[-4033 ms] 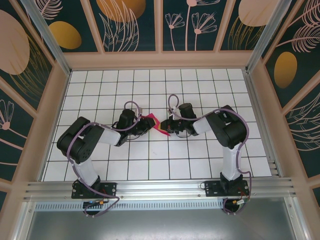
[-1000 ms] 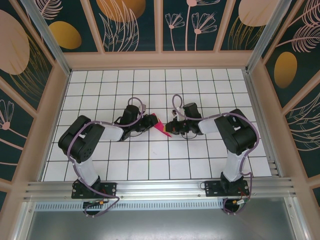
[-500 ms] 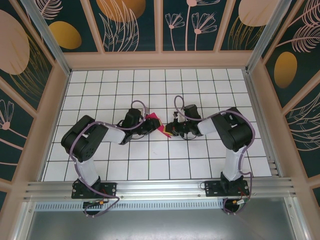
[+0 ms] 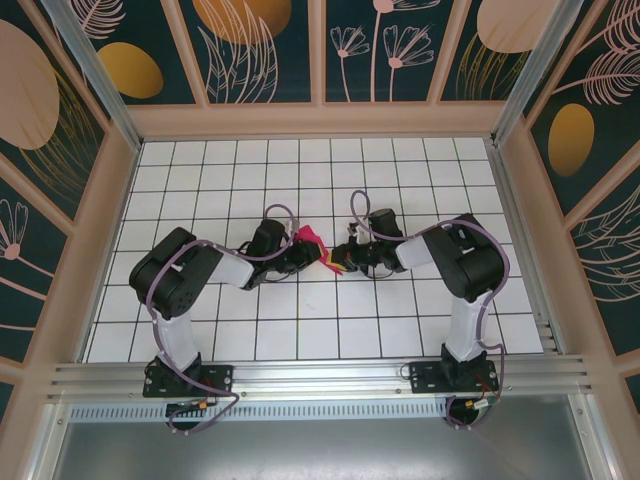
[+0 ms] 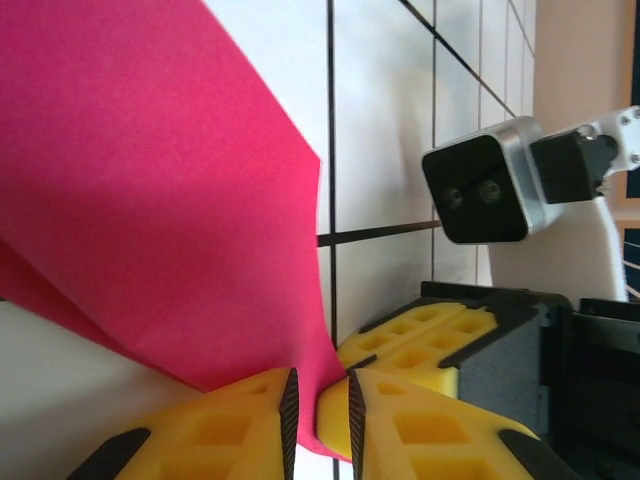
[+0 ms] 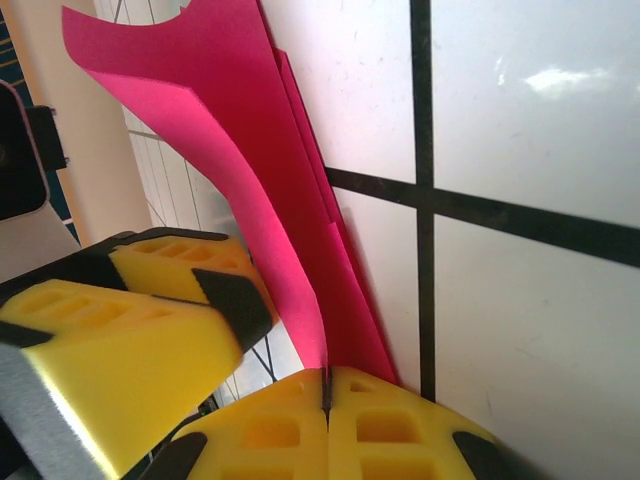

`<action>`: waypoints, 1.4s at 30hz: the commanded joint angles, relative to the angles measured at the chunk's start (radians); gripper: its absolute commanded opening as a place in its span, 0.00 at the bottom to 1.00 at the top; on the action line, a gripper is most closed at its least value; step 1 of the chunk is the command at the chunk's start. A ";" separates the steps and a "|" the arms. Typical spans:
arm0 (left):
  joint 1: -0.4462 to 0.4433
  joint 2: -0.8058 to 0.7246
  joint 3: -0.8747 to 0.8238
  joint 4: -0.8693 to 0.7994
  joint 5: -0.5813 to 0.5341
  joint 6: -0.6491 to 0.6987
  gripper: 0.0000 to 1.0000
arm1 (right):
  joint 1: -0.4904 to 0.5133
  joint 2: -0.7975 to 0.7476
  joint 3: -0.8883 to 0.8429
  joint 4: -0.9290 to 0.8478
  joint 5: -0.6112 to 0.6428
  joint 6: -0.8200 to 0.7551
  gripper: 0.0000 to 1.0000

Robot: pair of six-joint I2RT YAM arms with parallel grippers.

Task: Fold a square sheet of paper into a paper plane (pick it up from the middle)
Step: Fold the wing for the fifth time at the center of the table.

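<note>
- Two black-and-white robot arms stand at the near edge: the left arm and the right arm. Each has one gripper with yellow fingers.
- There is one thin magenta-pink sheet of paper, partly folded.
- The surface is a white tiled table with black grid lines, and a grey metal rail runs along its near side.
- Pale wooden frames enclose the table on three sides, holding dark teal wall panels painted with pale and golden leaves and flowers.
- The left gripper lies low over the tiles just left of the table's middle. Its jaws stand narrowly apart and the sheet's lower corner runs down into the gap. Whether the pads press on it cannot be told.
- The sheet of paper stands up from the tiles at the table's middle, between the two grippers. It is plain and unmarked, with one broad flap curving upward and layered folded edges lying behind it against the tiles.
- The right gripper is closed, pinching the sheet's lower edge in the seam between its fingers, just beside the left gripper's fingers.
</note>
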 commanded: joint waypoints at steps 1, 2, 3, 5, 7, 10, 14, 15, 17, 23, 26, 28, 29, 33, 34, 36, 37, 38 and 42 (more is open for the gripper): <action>-0.005 0.022 0.035 -0.037 -0.010 0.022 0.23 | -0.008 0.035 -0.008 -0.031 0.025 0.008 0.00; -0.006 0.022 0.039 -0.047 -0.019 0.024 0.23 | -0.008 0.035 -0.007 -0.034 0.027 0.006 0.00; -0.006 0.025 0.043 -0.061 -0.029 0.025 0.23 | -0.008 0.036 -0.005 -0.038 0.028 0.003 0.00; -0.006 0.032 0.054 -0.089 -0.042 0.030 0.22 | -0.009 0.037 -0.003 -0.044 0.030 -0.001 0.00; -0.006 0.037 0.057 -0.108 -0.054 0.030 0.21 | -0.009 0.038 -0.003 -0.049 0.029 -0.001 0.00; -0.007 0.047 0.065 -0.150 -0.075 0.028 0.20 | -0.007 0.032 0.001 -0.064 0.034 -0.016 0.00; -0.006 0.050 0.079 -0.226 -0.110 0.027 0.20 | -0.006 0.001 0.017 -0.126 0.057 -0.073 0.06; -0.006 0.051 0.082 -0.248 -0.121 0.024 0.20 | -0.007 -0.010 0.023 -0.144 0.062 -0.093 0.08; -0.008 0.051 0.094 -0.288 -0.137 0.025 0.19 | -0.007 -0.031 0.024 -0.155 0.041 -0.122 0.11; -0.007 0.060 0.109 -0.333 -0.153 0.024 0.19 | 0.001 -0.081 0.017 -0.211 0.017 -0.200 0.16; -0.006 0.062 0.110 -0.333 -0.149 0.022 0.18 | 0.000 -0.091 0.009 -0.232 0.024 -0.225 0.15; -0.006 0.062 0.113 -0.335 -0.146 0.023 0.18 | 0.001 -0.087 0.007 -0.242 0.029 -0.233 0.15; -0.005 0.059 0.114 -0.337 -0.146 0.024 0.18 | 0.000 -0.084 0.006 -0.247 0.036 -0.239 0.14; -0.006 0.048 0.129 -0.346 -0.142 0.036 0.18 | 0.000 -0.067 0.007 -0.248 0.052 -0.245 0.09; -0.006 0.045 0.135 -0.351 -0.140 0.041 0.18 | 0.001 -0.063 0.006 -0.246 0.054 -0.245 0.07; -0.006 0.035 0.147 -0.352 -0.132 0.054 0.20 | -0.001 -0.057 0.006 -0.236 0.053 -0.241 0.04; -0.007 0.028 0.153 -0.349 -0.126 0.060 0.20 | -0.001 -0.056 0.004 -0.230 0.051 -0.239 0.02; -0.006 0.017 0.156 -0.337 -0.118 0.066 0.21 | -0.002 -0.054 0.003 -0.223 0.048 -0.232 0.00; -0.007 -0.038 0.141 -0.251 -0.072 0.072 0.24 | -0.007 -0.051 -0.011 -0.167 0.017 -0.177 0.00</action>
